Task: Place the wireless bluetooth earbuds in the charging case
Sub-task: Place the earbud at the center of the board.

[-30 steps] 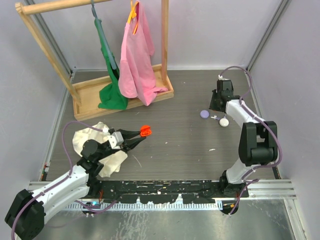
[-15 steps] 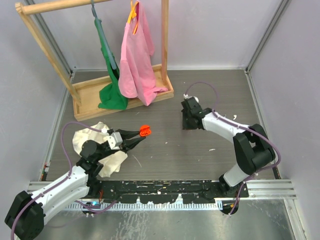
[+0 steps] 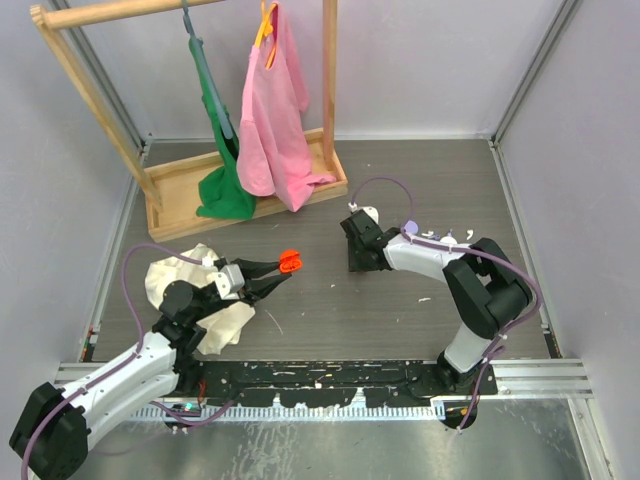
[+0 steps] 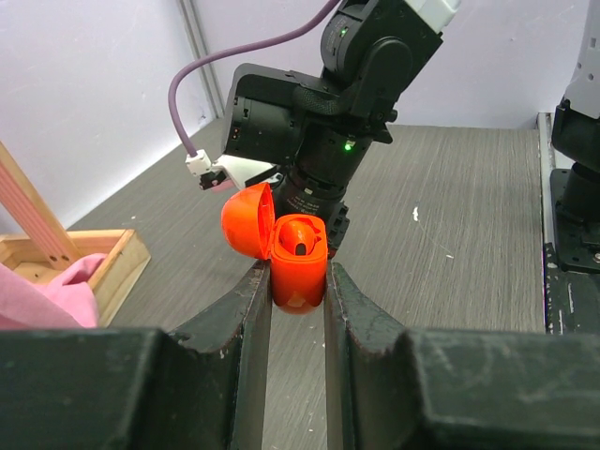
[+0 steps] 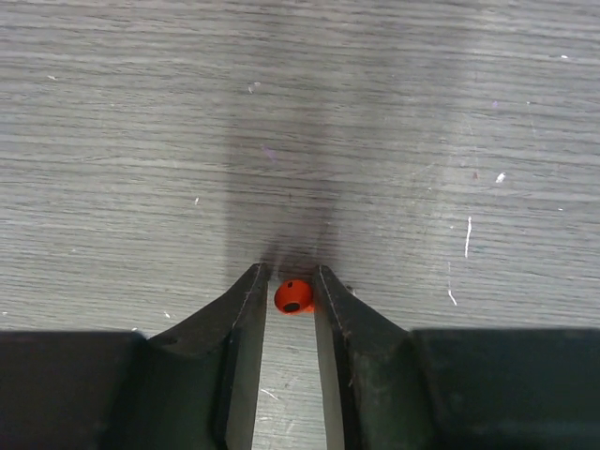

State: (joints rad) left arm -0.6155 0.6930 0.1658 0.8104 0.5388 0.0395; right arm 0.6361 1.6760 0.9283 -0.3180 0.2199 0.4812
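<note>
Charging case (image 4: 298, 267): a small red-orange shell, held upright off the counter (image 3: 330, 310), its hinged lid (image 4: 246, 220) swung open to the left in the left wrist view. A dark hollow shows in its top; whether anything sits in it cannot be told. The left tool (image 4: 298, 278) is clenched on the case body, one finger pressed against each side. Earbud (image 5: 293, 296): one tiny red-orange piece with a dark spot, between the open fingertips of the right tool (image 5: 291, 283), which points down at the grey wood-grain counter; the left finger does not touch it. Whether it rests on the counter cannot be told. In the top view the right tool stands a little to the right of the case, near it and not touching. Behind the right arm, a flat lavender disc (image 3: 409, 228) and some white pieces (image 3: 452, 238) lie on the counter. A cream cloth (image 3: 180, 275) lies by the left arm. At the far left stands a wooden rack (image 3: 100, 110) with a pink garment (image 3: 272, 110) and a green garment (image 3: 222, 150) hanging on it.
</note>
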